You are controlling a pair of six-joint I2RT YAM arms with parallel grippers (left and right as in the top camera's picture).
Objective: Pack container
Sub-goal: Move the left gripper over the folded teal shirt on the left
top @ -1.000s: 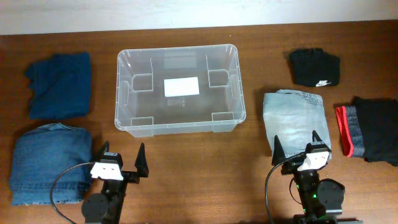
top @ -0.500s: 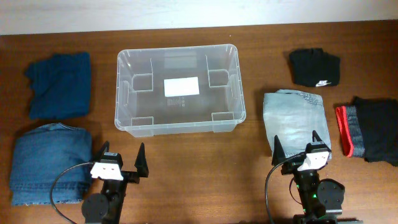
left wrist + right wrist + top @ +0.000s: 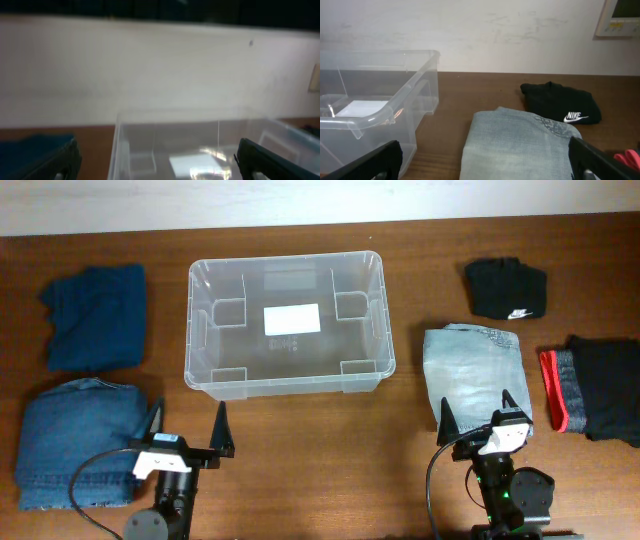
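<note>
The container [image 3: 290, 387], a large clear plastic bin with a white label on its base, stands empty at the back centre of the table. My left gripper [image 3: 187, 423] is open in front of the bin's left half, beside the blue jeans [image 3: 70, 442]. In the blurred left wrist view the container [image 3: 131, 150] fills the space ahead, between the wide-apart fingers [image 3: 47, 161]. My right gripper [image 3: 476, 413] is open over the near edge of a light grey denim piece [image 3: 472, 365]. That denim [image 3: 520, 142] lies between its fingers [image 3: 607, 162], and the container [image 3: 395, 107] is to the left.
A dark blue folded garment [image 3: 95, 315] lies at the back left. A black Nike garment [image 3: 507, 288] is at the back right, also in the right wrist view [image 3: 560, 102]. A black and grey bundle with a red band [image 3: 595, 385] lies at the far right.
My left gripper has shifted a little to the left and changed its tilt, still open. The right arm and all the clothes have stayed put.
</note>
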